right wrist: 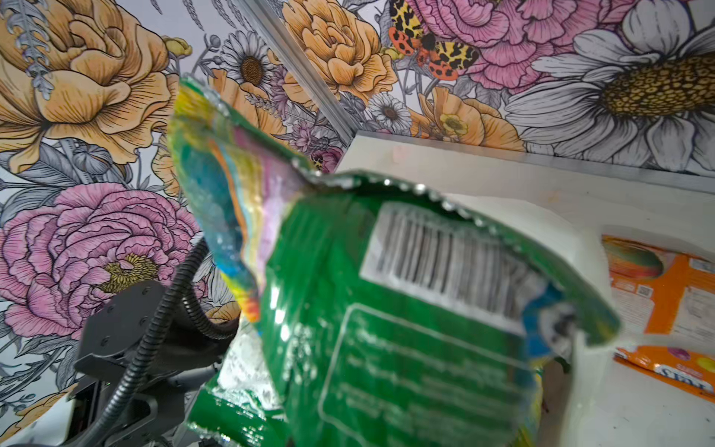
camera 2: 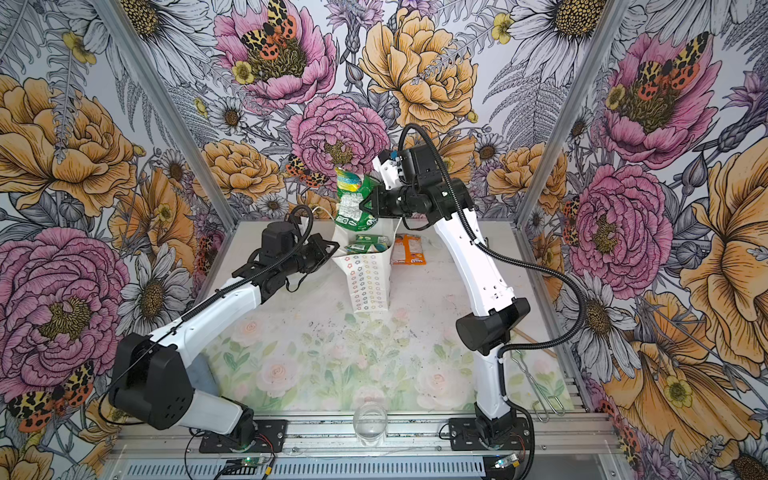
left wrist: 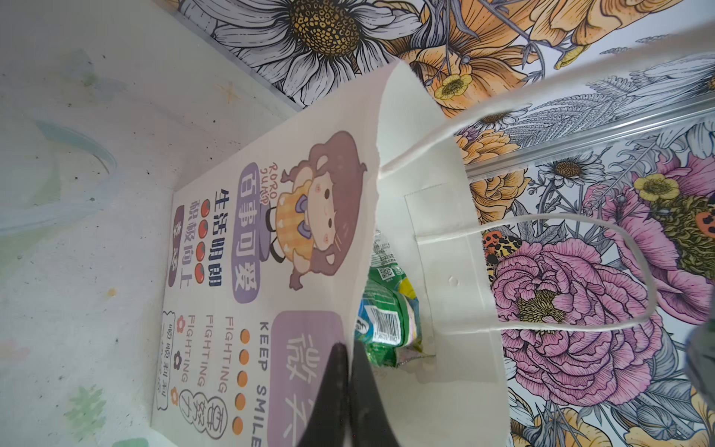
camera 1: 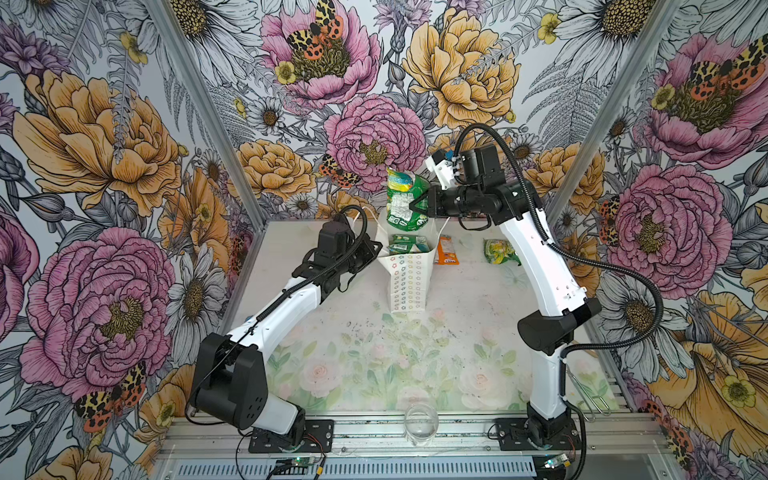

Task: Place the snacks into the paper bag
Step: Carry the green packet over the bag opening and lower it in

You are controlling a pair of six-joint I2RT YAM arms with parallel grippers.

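In both top views the right tool [camera 1: 414,206] clamps a glossy green plastic packet [camera 1: 398,201] above the tall white paper bag [camera 1: 409,282] (its rim pinched by the left tool [camera 1: 378,248]).

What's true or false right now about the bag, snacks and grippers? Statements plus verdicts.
1. The right gripper holds a green packet above the paper bag. True.
2. The paper bag is empty. False: stowed packets lie inside.
3. The left gripper is shut on the paper bag's rim. True.
4. No snacks remain on the table. False: an orange packet and a yellow-green packet lie beside the bag.
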